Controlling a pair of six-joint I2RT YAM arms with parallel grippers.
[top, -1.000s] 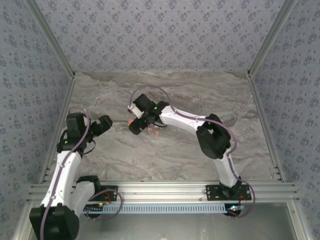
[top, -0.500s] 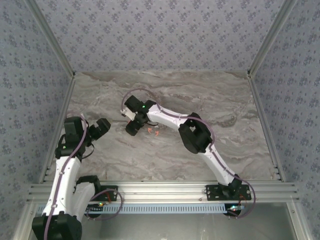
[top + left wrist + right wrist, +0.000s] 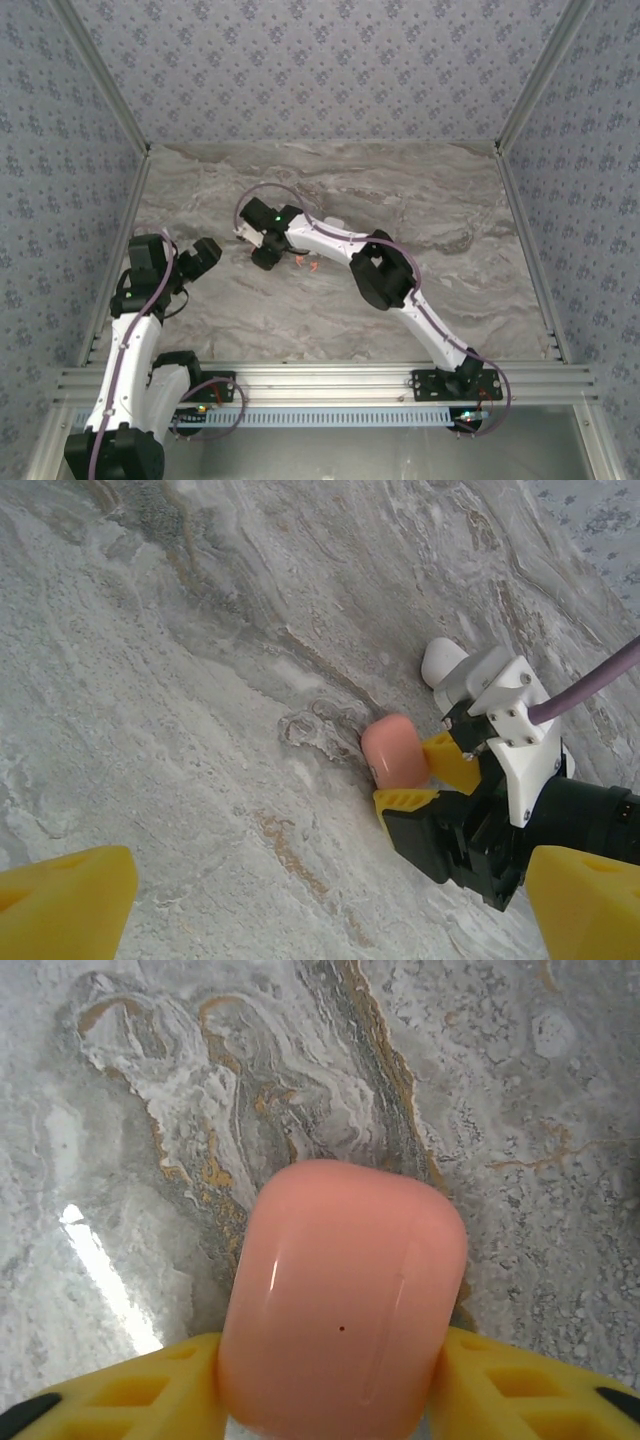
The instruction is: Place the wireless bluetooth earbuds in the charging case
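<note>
The right claw [image 3: 428,780] pinches a pink case [image 3: 345,1290] between its yellow fingers, the case resting on the worktop [image 3: 450,200]. Two coral earbuds [image 3: 300,260] lie loose just beside that claw. The left claw [image 3: 327,905] hangs spread wide, holding nothing.

We are seeing a glossy coral-pink rounded plastic case [image 3: 340,1300], yellow plastic finger pads [image 3: 120,1390], and a grey, rust-veined marble tabletop [image 3: 300,1080].

Two cases (one coral [image 3: 395,752], one white [image 3: 440,661]) and two coral earbuds [image 3: 299,261] [image 3: 313,267].
</note>
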